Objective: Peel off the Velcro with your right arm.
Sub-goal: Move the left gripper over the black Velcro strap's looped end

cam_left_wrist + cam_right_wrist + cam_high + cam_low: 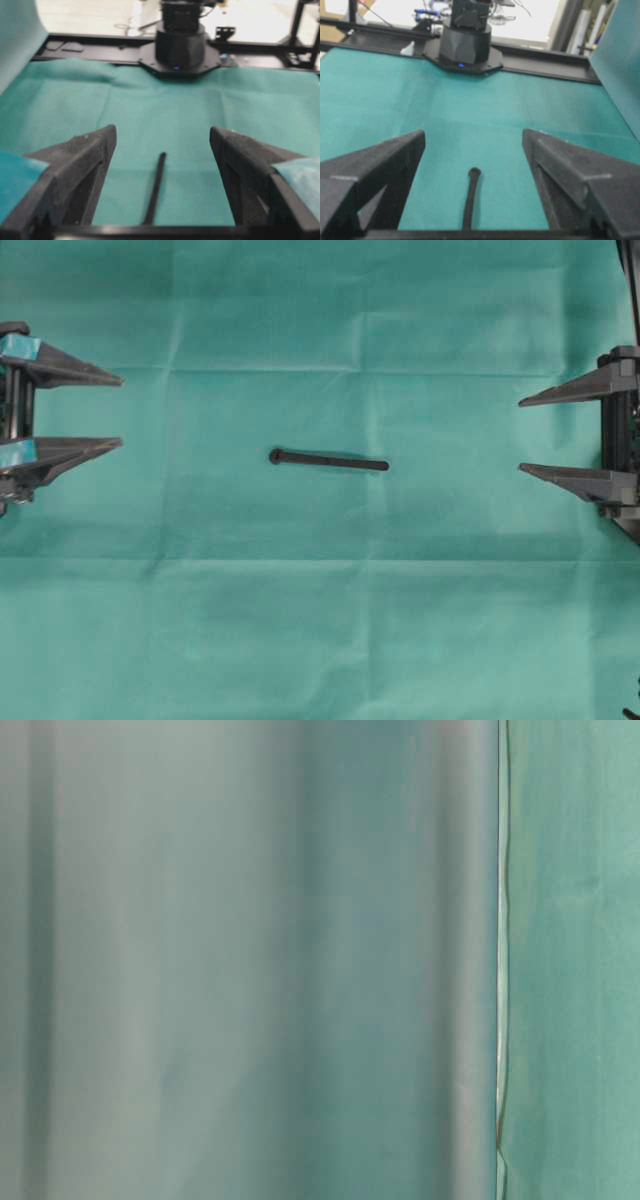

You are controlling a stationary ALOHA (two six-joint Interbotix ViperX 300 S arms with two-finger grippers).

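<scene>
From overhead, the Velcro (328,460) lies flat near the middle of the green-draped desk (320,640), in one piece as far as this view shows. Its long axis runs from nine o'clock to three o'clock, dipping slightly toward four, with the rounded knob at the nine o'clock end. The left claw (120,410), teal-padded, sits at the nine o'clock edge, spread wide and holding nothing. The right claw (522,434) sits at the three o'clock edge, likewise released and bare. Both are well apart from the strip, so I judge the peel not yet begun: approach, grasp and separation all remain.

The table-level view shows only blurred green cloth; nothing of the task can be read there.

In the left wrist view, the strip (155,192) lies between the spread fingers (80,165), pointing toward twelve o'clock, its plain end farthest away.

In the right wrist view, the strip (470,197) lies between the plain black fingers (385,165), running from six to twelve o'clock, knob farthest away, untouched.
</scene>
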